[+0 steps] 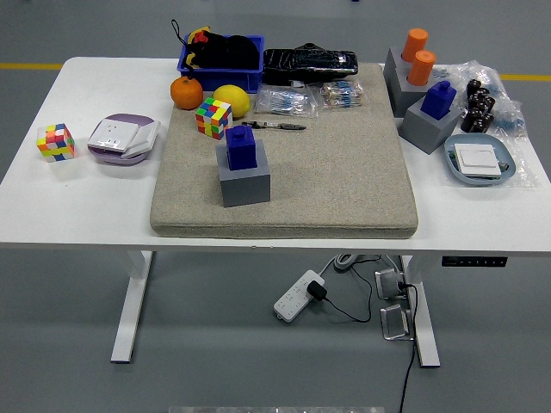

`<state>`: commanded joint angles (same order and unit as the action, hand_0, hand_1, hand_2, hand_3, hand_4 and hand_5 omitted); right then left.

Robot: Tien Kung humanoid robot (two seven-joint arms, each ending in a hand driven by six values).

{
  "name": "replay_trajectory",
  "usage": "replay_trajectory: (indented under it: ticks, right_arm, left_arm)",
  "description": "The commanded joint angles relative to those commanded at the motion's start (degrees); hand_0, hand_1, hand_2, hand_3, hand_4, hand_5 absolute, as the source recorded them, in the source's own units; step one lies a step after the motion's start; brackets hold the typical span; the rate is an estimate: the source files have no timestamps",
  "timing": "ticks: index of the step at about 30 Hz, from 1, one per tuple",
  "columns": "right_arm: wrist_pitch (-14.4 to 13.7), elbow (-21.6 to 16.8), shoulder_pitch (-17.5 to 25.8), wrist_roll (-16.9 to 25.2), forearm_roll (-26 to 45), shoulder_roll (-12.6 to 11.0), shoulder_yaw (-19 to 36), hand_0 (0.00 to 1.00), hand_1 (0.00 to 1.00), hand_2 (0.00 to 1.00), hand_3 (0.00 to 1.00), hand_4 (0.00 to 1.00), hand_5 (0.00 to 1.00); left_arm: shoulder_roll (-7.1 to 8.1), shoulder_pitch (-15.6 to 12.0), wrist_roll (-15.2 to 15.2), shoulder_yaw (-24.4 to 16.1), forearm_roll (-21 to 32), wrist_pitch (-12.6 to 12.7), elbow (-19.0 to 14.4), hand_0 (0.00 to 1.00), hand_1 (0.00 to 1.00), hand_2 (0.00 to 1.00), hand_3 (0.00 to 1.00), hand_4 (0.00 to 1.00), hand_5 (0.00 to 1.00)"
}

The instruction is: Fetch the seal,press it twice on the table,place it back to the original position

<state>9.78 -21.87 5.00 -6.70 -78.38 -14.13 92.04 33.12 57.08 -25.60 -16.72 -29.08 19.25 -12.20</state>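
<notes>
From the head camera we look down on a white table (77, 215) with a large beige mat (336, 172) across its middle. Neither of the robot's hands is in the picture, so we cannot tell whether they are open or closed.

The seal (240, 147), a dark blue block with a small knob on top, stands upright in a grey holder (244, 183) on the mat, a little toward 9 o'clock from the mat's centre. Nothing touches it.

At 11 o'clock from the seal, a multicoloured puzzle cube (213, 117) sits on the mat's far left corner, with a lemon (232, 101) just beside it and an orange (186, 92) next to that. Behind them is a blue bin (220, 62) with dark contents, and a black pouch (310, 63) lies to its right.

Toward 9 o'clock, on the bare table, we see a second puzzle cube (55, 142) and a purple tray (121, 139).

Toward 2 o'clock, off the mat's right edge, a second blue seal (439, 97) stands in its own grey holder (426, 128). Behind it are two orange cylinders (418, 53), and at 3 o'clock lies a light blue dish (480, 161).
</notes>
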Motion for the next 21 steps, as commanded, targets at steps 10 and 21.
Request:
replay_trajectory:
  ticks: [10,21]
  right_arm:
    - [0.0,0.0,0.0,0.0,0.1,0.1,-0.1,0.854,0.784,0.753,0.744,0.780,0.530]
    - [-0.1,0.0,-0.2,0.0,0.1,0.1,0.1,0.853,0.783,0.753,0.740,0.776,0.526]
  left_arm:
    - [-0.05,0.0,-0.1,0.1,0.3,0.0,0.1,0.843,0.816,0.811,0.812,0.784,0.222]
    - [-0.38,0.5,-0.1,0.2,0.4,0.0,0.2,0.843,0.815,0.811,0.812,0.784,0.225]
